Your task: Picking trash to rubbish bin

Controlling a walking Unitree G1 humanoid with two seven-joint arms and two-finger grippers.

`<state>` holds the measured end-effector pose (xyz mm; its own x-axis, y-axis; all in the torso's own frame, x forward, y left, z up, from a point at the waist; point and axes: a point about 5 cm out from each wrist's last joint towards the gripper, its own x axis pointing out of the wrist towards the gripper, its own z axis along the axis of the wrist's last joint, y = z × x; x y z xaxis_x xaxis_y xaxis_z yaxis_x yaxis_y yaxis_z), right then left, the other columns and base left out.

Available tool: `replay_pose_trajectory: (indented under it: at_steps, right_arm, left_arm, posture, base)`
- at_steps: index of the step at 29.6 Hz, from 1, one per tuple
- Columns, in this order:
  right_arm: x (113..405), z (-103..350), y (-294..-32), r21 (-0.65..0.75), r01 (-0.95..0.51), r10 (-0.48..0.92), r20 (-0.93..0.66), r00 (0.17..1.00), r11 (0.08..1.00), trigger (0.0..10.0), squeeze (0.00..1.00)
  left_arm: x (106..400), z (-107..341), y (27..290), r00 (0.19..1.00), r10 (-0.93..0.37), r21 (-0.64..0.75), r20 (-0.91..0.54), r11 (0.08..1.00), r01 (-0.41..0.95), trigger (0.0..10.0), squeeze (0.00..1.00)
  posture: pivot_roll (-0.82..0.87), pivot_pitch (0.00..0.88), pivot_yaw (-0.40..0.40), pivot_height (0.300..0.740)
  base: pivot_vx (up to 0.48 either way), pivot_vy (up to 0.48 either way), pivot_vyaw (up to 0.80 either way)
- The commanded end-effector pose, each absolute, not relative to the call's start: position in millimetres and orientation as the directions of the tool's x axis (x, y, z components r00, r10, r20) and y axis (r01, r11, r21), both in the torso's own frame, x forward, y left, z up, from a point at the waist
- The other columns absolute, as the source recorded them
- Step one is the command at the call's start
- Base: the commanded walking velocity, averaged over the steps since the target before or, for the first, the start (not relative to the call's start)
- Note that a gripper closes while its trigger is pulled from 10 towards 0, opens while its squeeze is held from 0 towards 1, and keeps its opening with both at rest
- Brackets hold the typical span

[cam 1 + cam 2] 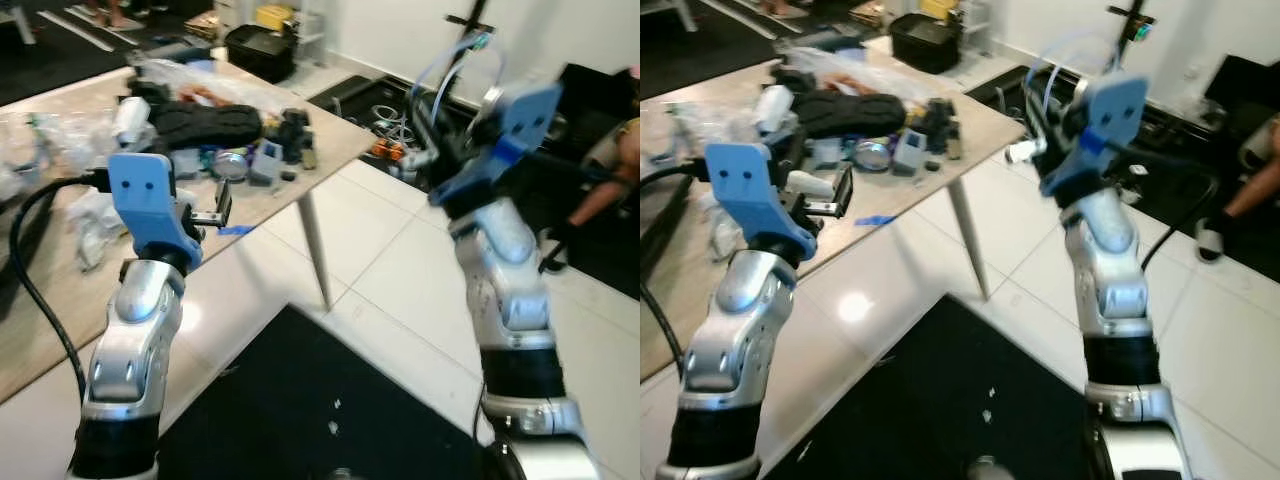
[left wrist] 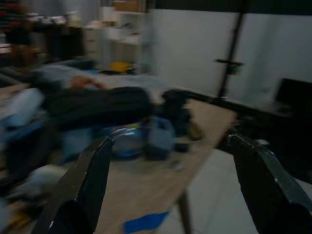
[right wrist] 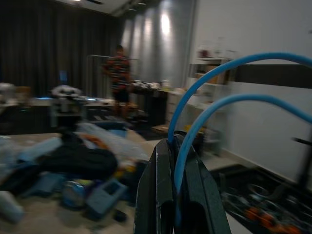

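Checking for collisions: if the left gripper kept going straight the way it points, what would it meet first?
Probably nothing near: the left gripper, jaws open, points over the clutter on the table towards the far wall. Depth is unclear.

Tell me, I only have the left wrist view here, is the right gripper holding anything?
Observer: Yes, the right gripper is shut on a blue cable that loops up from its fingers.
Operator: Where is that arm?
Observer: Raised over the white tiled floor, past the corner of the table.
Operator: Anyone around?
Observer: A person stands far behind the cluttered table.
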<state>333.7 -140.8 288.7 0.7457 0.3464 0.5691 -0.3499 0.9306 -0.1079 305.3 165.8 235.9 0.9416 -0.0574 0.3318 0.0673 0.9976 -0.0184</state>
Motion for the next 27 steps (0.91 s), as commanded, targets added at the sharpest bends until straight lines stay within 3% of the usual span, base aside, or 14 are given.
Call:
replay_pose_trajectory:
  at_steps: [1,15,27]
  right_arm:
    - [329.4,281.1,-132.6,-0.121,-0.375,0.376,0.553,0.743,0.919,10.0,0.0]
    - [324.7,203.0,-124.9,-0.055,-0.419,0.412,0.333,0.848,0.906,10.0,0.0]
    - [320.6,166.0,-122.9,-0.064,-0.437,0.441,0.206,0.874,0.897,10.0,0.0]
  left_arm:
    - [303.7,228.1,169.0,0.95,-0.063,-0.009,0.307,0.998,0.069,10.0,0.0]
    - [300.5,189.5,177.4,0.987,-0.063,0.031,0.148,0.998,0.059,10.0,0.0]
    - [294.4,167.1,184.6,0.996,-0.047,0.05,0.071,0.998,0.043,10.0,0.0]
  posture:
    - [0.02,0.137,-0.052,0.74]
    - [0.03,0.142,-0.056,0.74]
    - [0.03,0.138,-0.067,0.74]
  base:
    - [0.0,0.0,-0.8]
    - [0.0,0.0,-0.8]
    - [0.0,0.0,-0.8]
